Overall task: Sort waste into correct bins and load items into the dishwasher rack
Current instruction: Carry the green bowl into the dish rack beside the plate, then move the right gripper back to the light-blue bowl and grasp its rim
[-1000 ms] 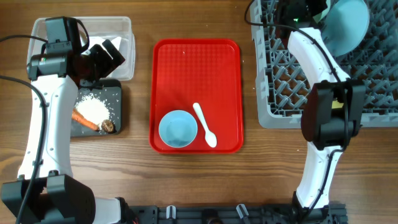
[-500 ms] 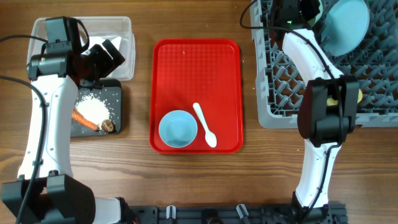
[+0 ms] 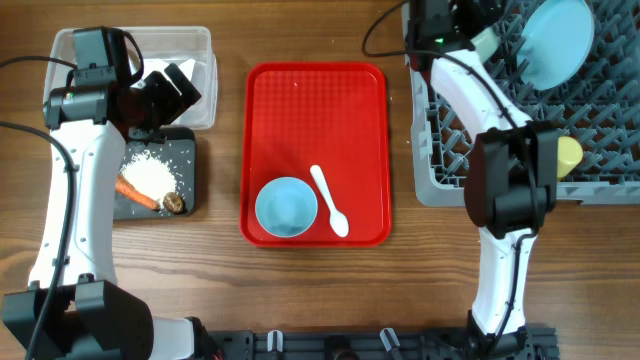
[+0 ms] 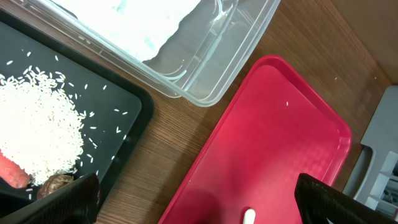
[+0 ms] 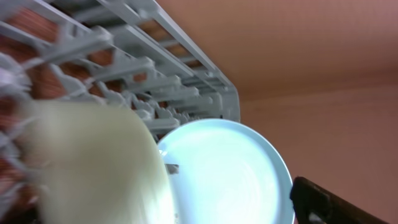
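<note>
1. Grey dishwasher rack [image 3: 600, 120], far right, is carrying the light-blue plate [image 3: 555, 40] and yellow cup [image 3: 568, 152].
2. The light-blue bowl [image 3: 286, 207] and white spoon [image 3: 328, 200] are waiting on the red tray [image 3: 315, 120].
3. The left fingers [image 4: 78, 199] are gaping wide and empty near the black tray [image 3: 188, 160]. The right fingers [image 5: 323, 202] are hanging by the pale-green bowl [image 3: 487, 42], and I cannot tell their grip.

— What else do you have there?
— You have a flat red plastic serving tray [image 3: 315, 120] lying square on the brown wood-grain table [image 3: 220, 290], with a black rail [image 3: 350, 346] along the near edge.
</note>
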